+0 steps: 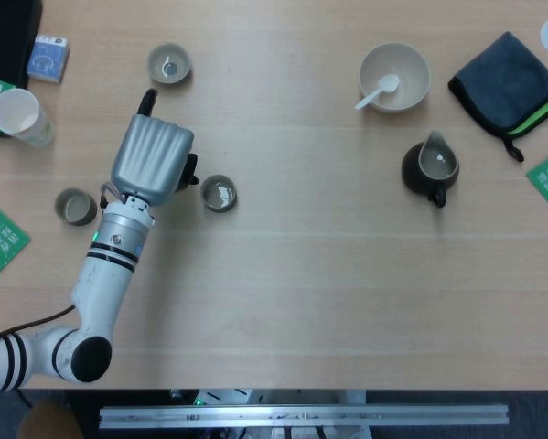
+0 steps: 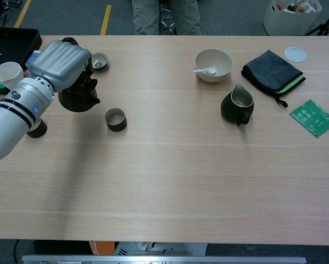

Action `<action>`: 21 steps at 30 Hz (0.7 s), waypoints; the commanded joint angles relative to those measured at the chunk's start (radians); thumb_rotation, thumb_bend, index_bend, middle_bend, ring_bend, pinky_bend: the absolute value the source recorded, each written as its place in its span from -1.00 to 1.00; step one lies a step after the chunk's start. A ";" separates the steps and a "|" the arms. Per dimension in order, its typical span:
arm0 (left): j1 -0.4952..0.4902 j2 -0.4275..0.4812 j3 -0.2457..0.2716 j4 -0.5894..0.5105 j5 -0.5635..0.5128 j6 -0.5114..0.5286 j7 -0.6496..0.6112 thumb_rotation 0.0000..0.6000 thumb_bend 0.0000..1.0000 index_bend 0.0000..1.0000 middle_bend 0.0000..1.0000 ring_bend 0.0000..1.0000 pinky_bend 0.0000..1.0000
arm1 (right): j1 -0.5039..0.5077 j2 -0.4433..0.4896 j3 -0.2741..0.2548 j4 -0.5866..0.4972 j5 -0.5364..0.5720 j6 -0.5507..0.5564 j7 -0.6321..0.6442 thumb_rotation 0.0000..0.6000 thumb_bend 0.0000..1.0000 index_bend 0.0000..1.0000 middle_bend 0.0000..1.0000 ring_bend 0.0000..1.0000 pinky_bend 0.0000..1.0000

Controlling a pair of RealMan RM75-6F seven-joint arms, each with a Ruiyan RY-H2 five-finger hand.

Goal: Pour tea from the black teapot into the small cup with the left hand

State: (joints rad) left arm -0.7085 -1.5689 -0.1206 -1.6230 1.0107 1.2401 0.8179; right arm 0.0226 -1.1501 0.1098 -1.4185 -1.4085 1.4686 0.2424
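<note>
Apparently the left robot hand grips the black teapot, spout toward the small cup just beside it on the table, so grasping looks done while the pour itself seems barely begun.

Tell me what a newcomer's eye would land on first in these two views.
First, the big silver left hand at the table's left side, wrapped around the black teapot, whose spout points toward a small cup just beside it. Next, on the right half, the dark pitcher standing alone, with the cream bowl holding a white spoon behind it and a folded dark cloth near the far right edge.
</note>
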 commanded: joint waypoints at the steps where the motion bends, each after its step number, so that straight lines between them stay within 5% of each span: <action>1: -0.001 -0.008 -0.004 0.003 -0.002 -0.001 0.002 0.77 -0.09 0.81 1.00 0.98 -0.66 | -0.001 -0.001 0.000 0.003 -0.001 0.001 0.003 1.00 -0.99 -0.65 -0.60 -0.75 -0.71; 21: -0.019 -0.064 -0.023 0.036 -0.030 -0.015 0.044 0.78 -0.09 0.80 1.00 0.98 -0.66 | -0.006 0.000 0.000 0.012 0.000 0.002 0.015 1.00 -0.99 -0.65 -0.60 -0.75 -0.71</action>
State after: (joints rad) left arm -0.7264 -1.6326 -0.1425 -1.5879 0.9815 1.2260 0.8607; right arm 0.0165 -1.1502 0.1097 -1.4061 -1.4084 1.4708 0.2577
